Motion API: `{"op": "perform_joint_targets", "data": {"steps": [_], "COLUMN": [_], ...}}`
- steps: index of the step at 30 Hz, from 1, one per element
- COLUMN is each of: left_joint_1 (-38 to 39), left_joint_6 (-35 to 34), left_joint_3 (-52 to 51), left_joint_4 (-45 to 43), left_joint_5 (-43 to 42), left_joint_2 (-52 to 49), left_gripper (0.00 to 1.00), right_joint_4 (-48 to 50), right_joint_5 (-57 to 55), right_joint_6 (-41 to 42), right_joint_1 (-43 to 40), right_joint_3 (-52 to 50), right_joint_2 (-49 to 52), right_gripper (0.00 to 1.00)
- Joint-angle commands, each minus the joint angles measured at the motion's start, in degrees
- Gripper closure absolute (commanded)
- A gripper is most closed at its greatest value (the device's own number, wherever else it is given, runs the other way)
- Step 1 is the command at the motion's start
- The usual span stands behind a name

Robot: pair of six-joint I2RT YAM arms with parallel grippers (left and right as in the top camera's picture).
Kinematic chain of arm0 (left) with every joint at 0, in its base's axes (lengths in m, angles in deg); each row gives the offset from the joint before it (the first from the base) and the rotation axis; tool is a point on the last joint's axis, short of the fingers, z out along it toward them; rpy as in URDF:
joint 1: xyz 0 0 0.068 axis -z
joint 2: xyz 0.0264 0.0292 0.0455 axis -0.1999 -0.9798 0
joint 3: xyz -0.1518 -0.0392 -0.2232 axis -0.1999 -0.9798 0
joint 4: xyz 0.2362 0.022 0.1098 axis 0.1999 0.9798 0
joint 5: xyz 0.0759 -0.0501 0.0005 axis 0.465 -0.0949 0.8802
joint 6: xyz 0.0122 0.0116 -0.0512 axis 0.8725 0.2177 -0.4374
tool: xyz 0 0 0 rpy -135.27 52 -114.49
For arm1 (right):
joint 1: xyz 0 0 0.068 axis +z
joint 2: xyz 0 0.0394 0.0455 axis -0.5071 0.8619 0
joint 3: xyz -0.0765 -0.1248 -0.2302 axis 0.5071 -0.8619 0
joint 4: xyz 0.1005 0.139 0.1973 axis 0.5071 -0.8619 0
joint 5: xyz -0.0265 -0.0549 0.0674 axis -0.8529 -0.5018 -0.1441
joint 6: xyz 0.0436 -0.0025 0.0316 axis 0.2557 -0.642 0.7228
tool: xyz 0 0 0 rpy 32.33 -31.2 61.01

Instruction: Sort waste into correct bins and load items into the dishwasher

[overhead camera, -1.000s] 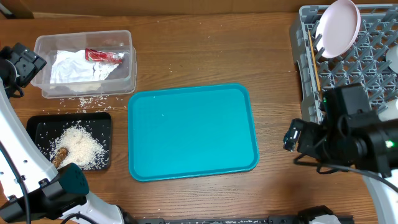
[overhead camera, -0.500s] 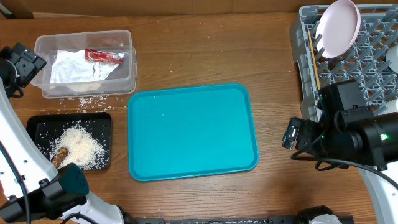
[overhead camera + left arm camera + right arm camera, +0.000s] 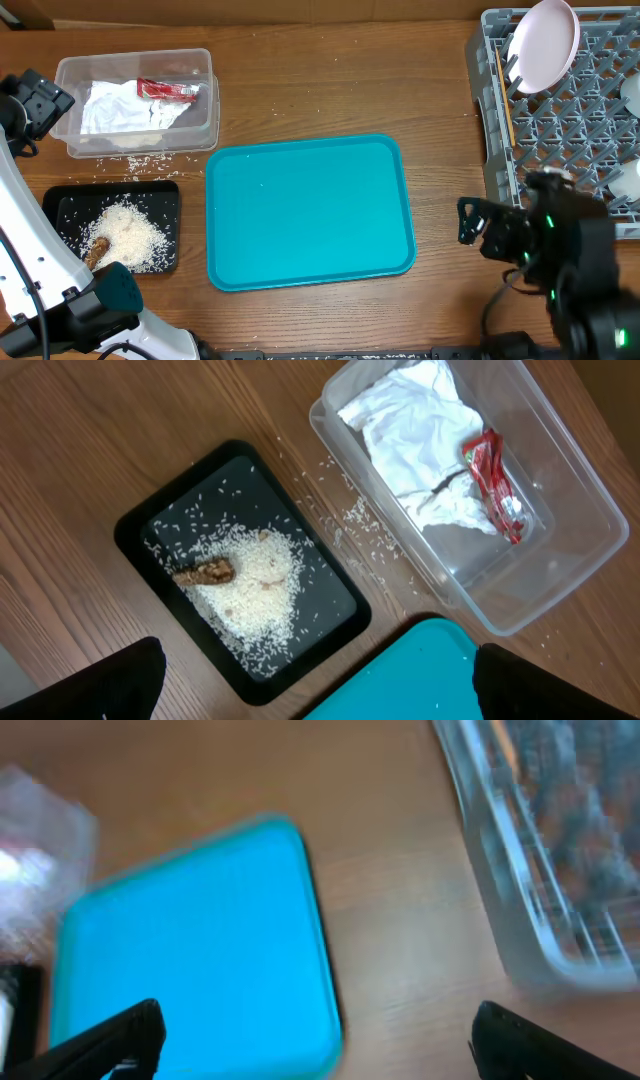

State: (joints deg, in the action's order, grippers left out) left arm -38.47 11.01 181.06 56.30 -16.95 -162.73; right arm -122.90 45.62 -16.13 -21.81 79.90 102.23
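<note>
The clear tub (image 3: 205,100) at the back left holds the crumpled napkin (image 3: 115,110) and the red wrapper (image 3: 165,90). The black tray (image 3: 60,190) at the front left holds rice (image 3: 130,235) and the brown lump (image 3: 100,248). The grey dish rack (image 3: 580,120) at the right holds the upright plate (image 3: 545,40), chopsticks (image 3: 505,95) along its left side and a white cup (image 3: 632,95) at the frame edge. My right gripper (image 3: 468,220) is open and empty, left of the rack's front corner. My left gripper (image 3: 320,680) is open and empty, high above the black tray (image 3: 150,530) and tub (image 3: 560,450).
The large teal serving tray (image 3: 310,210) lies bare in the middle and shows blurred in the right wrist view (image 3: 190,940). Loose rice grains (image 3: 130,160) lie on the table between tub and black tray. A pale dish (image 3: 625,180) sits in the rack's front right.
My right arm has drawn back from over the rack's front corner toward the table's front edge. Its gripper stays open at about the same spot. The left arm has not moved.
</note>
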Motion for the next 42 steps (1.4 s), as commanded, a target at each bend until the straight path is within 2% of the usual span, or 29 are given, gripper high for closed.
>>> {"op": "perform_joint_targets", "data": {"steps": [1,9,16,19,22,29,42], "left_joint_1": [0.0,0.0,0.0,0.0,0.0,0.0,0.0], "left_joint_6": [0.9,0.9,0.9,0.9,0.9,0.9,0.9], "left_joint_3": [0.7,0.7,0.7,0.7,0.7,0.7,0.7], "left_joint_4": [0.1,0.1,0.1,0.1,0.1,0.1,0.1], "left_joint_5": [0.3,0.3,0.3,0.3,0.3,0.3,0.3], "left_joint_2": [0.3,0.3,0.3,0.3,0.3,0.3,0.3], "left_gripper": [0.0,0.0,0.0,0.0,0.0,0.0,0.0], "right_joint_4": [7.6,21.4,35.5,48.8,54.1,54.5,53.8], "right_joint_5": [0.6,3.8,5.9,7.3,8.1,7.9,6.9], "right_joint_6": [-3.6,-4.2,-4.2,-4.1,-4.1,-4.4,-4.4], "right_joint_1": [-2.1,-8.6,-10.7,-10.7,-10.7,-10.6,-10.6], "right_joint_3": [-8.2,-23.6,-35.4,-42.5,-45.1,-45.5,-50.3], "right_joint_2": [-10.0,-23.1,-25.2,-25.3,-25.3,-27.5,-41.0], "right_gripper": [0.0,0.0,0.0,0.0,0.0,0.0,0.0]}}
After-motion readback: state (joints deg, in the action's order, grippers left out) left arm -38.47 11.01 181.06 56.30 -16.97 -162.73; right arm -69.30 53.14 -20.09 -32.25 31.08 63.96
